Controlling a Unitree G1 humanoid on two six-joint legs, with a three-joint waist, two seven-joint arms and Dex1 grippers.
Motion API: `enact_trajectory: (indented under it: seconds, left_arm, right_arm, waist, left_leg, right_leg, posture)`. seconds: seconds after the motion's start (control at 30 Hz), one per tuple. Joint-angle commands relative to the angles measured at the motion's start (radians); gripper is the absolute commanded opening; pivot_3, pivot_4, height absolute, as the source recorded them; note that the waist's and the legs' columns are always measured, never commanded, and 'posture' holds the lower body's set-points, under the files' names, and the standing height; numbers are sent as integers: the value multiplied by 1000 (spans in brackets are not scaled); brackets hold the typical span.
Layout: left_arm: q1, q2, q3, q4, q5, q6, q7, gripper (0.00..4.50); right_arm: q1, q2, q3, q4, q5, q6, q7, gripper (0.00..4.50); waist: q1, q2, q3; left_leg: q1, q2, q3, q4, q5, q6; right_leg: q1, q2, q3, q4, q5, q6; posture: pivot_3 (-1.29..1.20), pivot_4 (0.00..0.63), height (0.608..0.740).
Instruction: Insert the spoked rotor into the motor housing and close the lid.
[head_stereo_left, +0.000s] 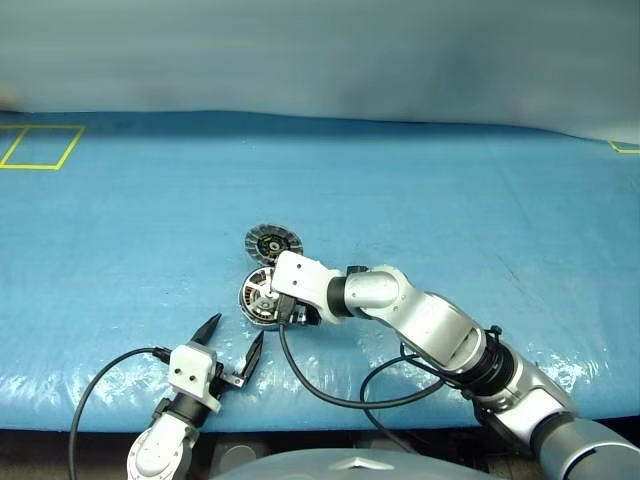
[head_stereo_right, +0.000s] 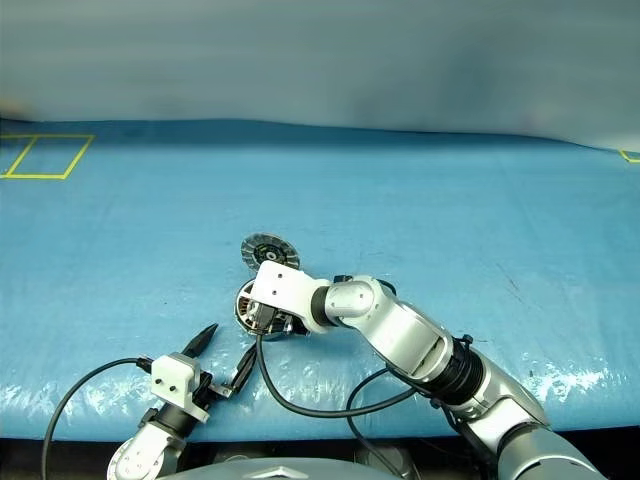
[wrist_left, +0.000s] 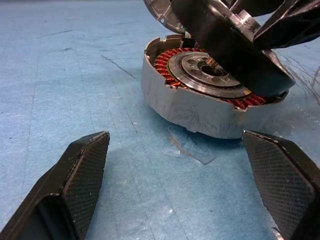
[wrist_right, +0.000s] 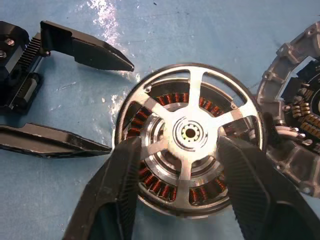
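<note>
The motor housing (wrist_left: 185, 112), a silver cup with copper windings, stands on the blue table just ahead of my left gripper (head_stereo_left: 235, 332), which is open and empty. The spoked rotor (wrist_right: 190, 134) lies on top of the housing, its dark rim (wrist_left: 235, 55) tilted up on one side. My right gripper (wrist_right: 180, 150) reaches down over it, fingers spread to either side of the hub with a spoke between them and gaps showing. The lid (head_stereo_left: 272, 243) lies open beyond the housing, segmented face up, joined at the housing's edge.
Black cables (head_stereo_left: 330, 395) trail from both wrists along the table's near edge. A yellow taped square (head_stereo_left: 40, 147) marks the far left of the blue cover, and a yellow corner (head_stereo_left: 625, 147) the far right.
</note>
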Motion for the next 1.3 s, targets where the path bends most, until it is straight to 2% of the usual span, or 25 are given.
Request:
enact_trajectory:
  seconds: [0.03,0.07,0.2,0.23,0.3,0.4,0.53,0.63,0.73,0.83,0.93,1.1,1.3]
  left_arm:
    - [9,1,2,-26,-3,-19,-2,4500]
    - [10,1,2,-27,-3,-19,-1,4500]
    - [12,1,4,-29,-2,-18,1,4500]
    - [14,1,4,-30,-2,-18,2,4500]
    - [16,1,4,-33,-1,-19,3,4500]
    - [20,1,6,-37,0,-23,5,4500]
    - [26,4,9,-43,1,-25,4,4500]
    - [18,9,10,-49,-4,-18,-3,4500]
    - [7,14,7,-49,-9,-12,-11,4500]
    - [-16,21,2,-45,-11,3,-23,4500]
    - [-33,22,-1,-45,-10,16,-26,4500]
    - [-38,21,-1,-54,-7,26,-23,4500]
    - [-26,15,0,-65,-1,28,-8,4500]
  right_arm:
    - [-5,22,-19,-20,-4,-11,-6,3652]
    - [-7,23,-23,-23,-3,-8,-6,3911]
    - [-1,45,-72,-49,12,13,-19,3911]
    - [13,72,-106,-54,23,29,-40,3715]
    - [39,106,-162,-65,46,66,-65,3245]
    - [66,67,-220,-104,79,138,-52,2258]
    - [77,-110,-299,-170,127,148,35,960]
    - [45,-217,-318,-71,47,67,11,25]
    - [-7,-214,-292,102,-68,-77,-66,25]
    - [-44,-65,-349,315,-81,-273,-135,25]
    - [-70,86,-423,476,-7,-361,-105,25]
    - [-130,254,-532,642,212,-216,50,25]
    - [-116,301,-516,643,341,-59,198,25]
  waist:
    - [0,0,0]
    - [0,0,0]
    - [0,0,0]
    - [0,0,0]
    - [0,0,0]
    - [1,0,0]
    - [5,0,0]
    - [1,0,0]
    - [-7,-1,0]
    - [-14,-1,1]
    - [-15,-1,1]
    - [-10,-1,1]
    - [-10,0,2]
  left_leg:
    - [0,0,0,0,0,0]
    - [0,0,0,0,0,0]
    - [0,0,0,0,0,0]
    - [0,0,0,0,0,0]
    - [0,0,0,0,0,0]
    - [0,0,0,0,0,0]
    - [0,-1,0,1,0,0]
    - [0,-1,0,1,0,0]
    - [2,0,2,1,0,0]
    - [2,0,2,1,0,1]
    - [1,0,2,0,0,1]
    - [0,-1,0,-1,0,1]
    - [1,-1,0,0,0,1]
  right_leg:
    - [0,0,0,0,0,0]
    - [0,0,0,0,0,0]
    - [0,0,0,0,0,0]
    - [0,0,0,0,0,0]
    - [0,0,0,0,0,0]
    - [0,0,0,0,0,0]
    - [1,-1,0,0,-1,-1]
    - [1,-1,0,0,-2,-3]
    - [1,-1,1,0,-1,-3]
    - [1,-1,1,0,0,-2]
    - [0,0,1,0,3,2]
    - [1,0,1,0,6,-2]
    - [1,0,0,1,5,-2]
  posture:
    - [0,150,740]
    - [0,150,740]
    - [0,150,740]
    - [0,150,740]
    - [0,150,740]
    - [0,150,740]
    - [0,150,740]
    - [0,150,740]
    - [0,150,740]
    - [0,150,740]
    - [0,150,740]
    - [0,150,740]
    - [0,150,740]
